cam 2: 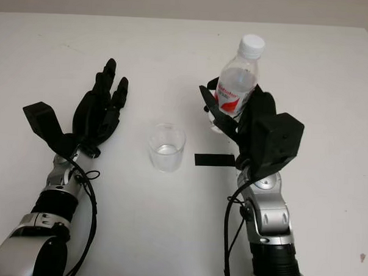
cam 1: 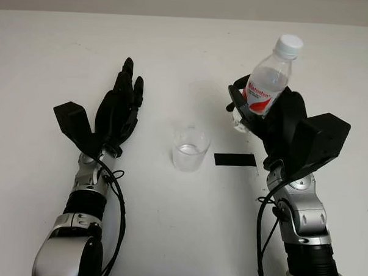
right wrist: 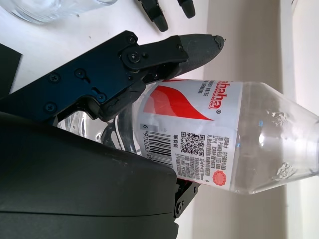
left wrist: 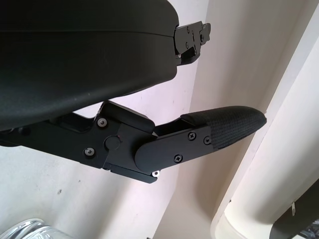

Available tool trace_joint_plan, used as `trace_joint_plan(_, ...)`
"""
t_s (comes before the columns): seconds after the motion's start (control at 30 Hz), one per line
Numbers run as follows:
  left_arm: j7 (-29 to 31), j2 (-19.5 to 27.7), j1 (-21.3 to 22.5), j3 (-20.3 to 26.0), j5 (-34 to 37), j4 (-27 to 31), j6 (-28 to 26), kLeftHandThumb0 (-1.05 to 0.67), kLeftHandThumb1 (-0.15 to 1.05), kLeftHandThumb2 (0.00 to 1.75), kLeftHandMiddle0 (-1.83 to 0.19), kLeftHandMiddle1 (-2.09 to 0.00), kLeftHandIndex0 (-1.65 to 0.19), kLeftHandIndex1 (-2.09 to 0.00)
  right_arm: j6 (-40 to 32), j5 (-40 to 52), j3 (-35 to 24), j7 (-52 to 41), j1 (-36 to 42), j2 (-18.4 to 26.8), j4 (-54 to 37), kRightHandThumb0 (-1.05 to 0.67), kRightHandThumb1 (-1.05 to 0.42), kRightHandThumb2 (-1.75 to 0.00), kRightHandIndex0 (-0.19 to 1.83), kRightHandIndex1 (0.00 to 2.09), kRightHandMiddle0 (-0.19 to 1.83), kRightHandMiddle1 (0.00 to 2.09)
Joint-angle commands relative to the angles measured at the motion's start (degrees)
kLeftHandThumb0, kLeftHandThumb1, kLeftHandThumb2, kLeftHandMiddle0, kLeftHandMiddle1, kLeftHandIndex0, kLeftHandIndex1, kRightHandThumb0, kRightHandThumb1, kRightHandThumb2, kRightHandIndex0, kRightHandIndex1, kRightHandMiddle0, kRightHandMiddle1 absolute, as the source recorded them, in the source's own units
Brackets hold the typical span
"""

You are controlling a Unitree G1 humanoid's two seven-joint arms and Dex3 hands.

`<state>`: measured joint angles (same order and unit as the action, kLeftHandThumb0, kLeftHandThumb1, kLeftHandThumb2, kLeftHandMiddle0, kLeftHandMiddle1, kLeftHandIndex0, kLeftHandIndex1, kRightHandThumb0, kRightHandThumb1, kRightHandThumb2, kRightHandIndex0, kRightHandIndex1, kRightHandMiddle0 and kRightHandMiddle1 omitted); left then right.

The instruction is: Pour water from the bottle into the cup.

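Note:
A clear plastic water bottle with a red-and-white label and a white cap is held nearly upright, leaning slightly right, above the right of the table. My right hand is shut on the bottle's lower body; in the right wrist view its fingers wrap the bottle at the label. A clear glass cup with a little water in it stands at the table's middle, left of the bottle. My left hand is open over the table, left of the cup and apart from it.
A strip of black tape lies on the white table between the cup and my right arm. The cup's rim shows at the corner of the left wrist view.

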<state>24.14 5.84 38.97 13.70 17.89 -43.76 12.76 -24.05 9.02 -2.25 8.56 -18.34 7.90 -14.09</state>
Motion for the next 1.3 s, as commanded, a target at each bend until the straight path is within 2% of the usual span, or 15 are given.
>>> trace_joint_plan(0.0,0.3,0.1,-0.5,-0.4,-0.6,-0.8,0.3,-0.86,1.05,0.71,0.19,0.00,0.19,0.00,-2.4,0.5,-1.1,-0.5,0.3,-0.4,-3.3,-0.47,-1.05,-0.43,1.25,2.09,0.95,2.09)
trace_joint_plan(0.17,0.3,0.1,-0.7,-0.5,-0.8,-0.8,0.3,-0.86,1.05,0.71,0.19,0.00,0.19,0.00,-4.3,-0.8,-1.7,-1.7,0.2,-0.2,-3.8,-0.47,-1.05,-0.43,1.27,2.09,1.00,2.09)
trace_joint_plan(0.43,0.0,0.1,-1.0,-0.2,-0.7,-0.5,-0.2,-0.87,1.05,0.70,0.19,0.00,0.19,0.00,1.0,-7.0,-0.5,-3.8,0.5,0.5,1.9,-0.40,-1.05,-0.43,1.22,2.09,0.96,2.09)
trace_joint_plan(0.63,0.1,0.3,-1.4,-0.2,-0.8,0.0,-0.4,-0.87,1.05,0.70,0.19,0.00,0.19,0.00,4.5,-9.5,0.1,-4.8,1.5,0.1,5.2,-0.42,-1.05,-0.44,1.22,2.09,0.93,2.09)
trace_joint_plan(0.9,0.0,0.0,-1.6,0.2,-0.2,0.5,-0.9,-0.87,1.05,0.71,0.19,0.00,0.19,0.00,8.6,-9.8,1.3,-4.7,7.7,-3.3,3.8,-0.44,-1.05,-0.48,1.26,2.09,1.02,2.09)
trace_joint_plan(1.1,0.4,0.2,-1.4,0.5,0.1,0.2,-1.1,-0.87,1.05,0.70,0.19,0.00,0.19,0.00,11.9,-9.3,1.2,-3.2,11.3,-6.8,3.9,-0.46,-1.05,-0.46,1.23,2.09,1.01,2.09)
trace_joint_plan(1.27,0.3,0.3,-1.3,0.3,-0.2,0.0,-0.9,-0.87,1.05,0.70,0.19,0.00,0.19,0.00,12.3,-10.5,1.9,-3.0,12.9,-7.1,3.2,-0.49,-1.05,-0.47,1.25,2.09,1.01,2.09)
